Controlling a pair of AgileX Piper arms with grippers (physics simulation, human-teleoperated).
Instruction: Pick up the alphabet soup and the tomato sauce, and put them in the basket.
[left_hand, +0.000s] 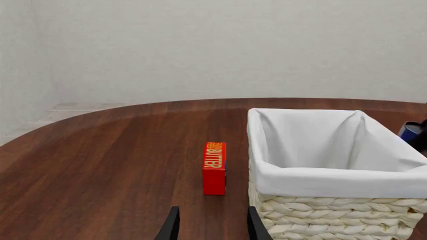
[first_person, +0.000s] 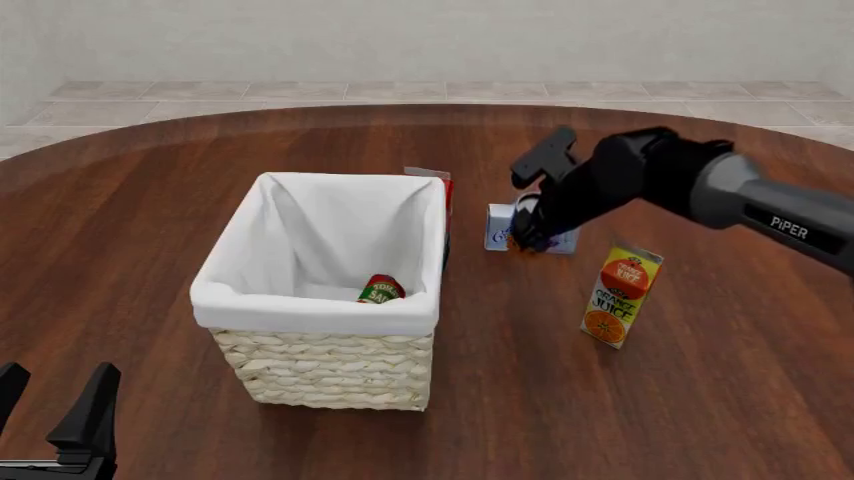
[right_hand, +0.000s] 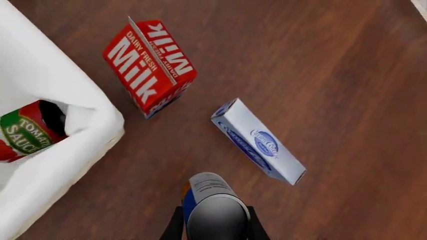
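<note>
1. The round dark-brown wooden table (first_person: 694, 400) is carrying everything in view.
2. The large cream woven wicker basket with its white cloth lining (first_person: 320, 370) is standing at the table's middle-left in the front view, open side up.
3. The grey right arm marked PIPER (first_person: 667, 185) is reaching in from the right, and its right gripper (right_hand: 212, 227) is clamping the alphabet soup, a small cylindrical can with a blue upper body, an orange lower band and a pale silvery top (right_hand: 212, 205); the can is sitting between the two fingers, just right of the basket and above the table there.
4. The left gripper (left_hand: 211, 227) is hanging at the near-left corner with its dark fingers apart and nothing between them.
5. The orange juice carton (first_person: 621, 297) is standing upright, well right of the basket.
6. The red milk carton (right_hand: 150, 65) is standing just beside the basket's far right corner.
7. The red butter box (left_hand: 214, 167) is standing on end near the basket, apart from its wall.
8. The blue-and-white cream cheese box (right_hand: 259, 141) is standing on its long narrow edge near the held can.
9. The tomato sauce, a small red can with a green label band (first_person: 382, 290), is lying tilted inside the basket, on the lining near its front wall.
</note>
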